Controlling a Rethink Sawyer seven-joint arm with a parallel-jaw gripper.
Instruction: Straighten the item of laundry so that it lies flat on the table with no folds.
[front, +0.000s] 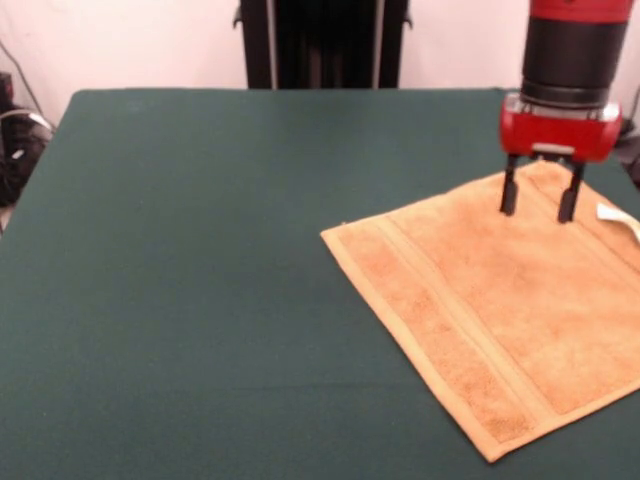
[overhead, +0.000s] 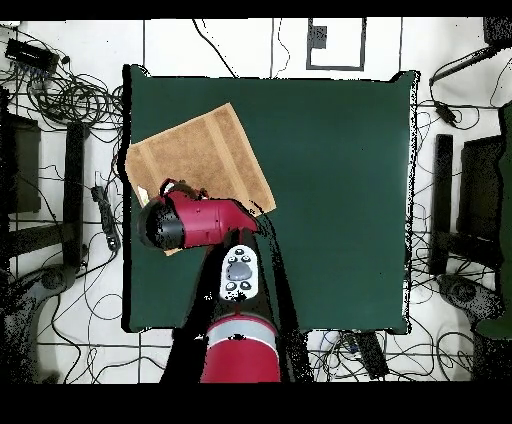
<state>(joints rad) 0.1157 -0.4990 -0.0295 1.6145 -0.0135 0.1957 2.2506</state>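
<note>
Risk: we judge the main danger is snagging. Our gripper (front: 540, 205) hangs with its tips at or just above the towel (front: 500, 310), and a sideways move with the tips low could drag the pile and rumple cloth that looks flat already.
Cause: we cannot tell from the front view whether the tips touch the terry or clear it; the overhead view hides them under the arm.
Second risk: the towel lies close to the table (front: 200, 280) edge, so a pull outward from us could slide part of it off.
Gripper: fingers apart, nothing between them, no cloth pinched.
Towel place: spread below and in front of our fingers, its near corner beneath them.
Towel look: orange-tan, flat, skewed to the table, border bands showing, no folds visible.
Tag (front: 615, 215): white, just beside our fingers, at the hem.
</note>
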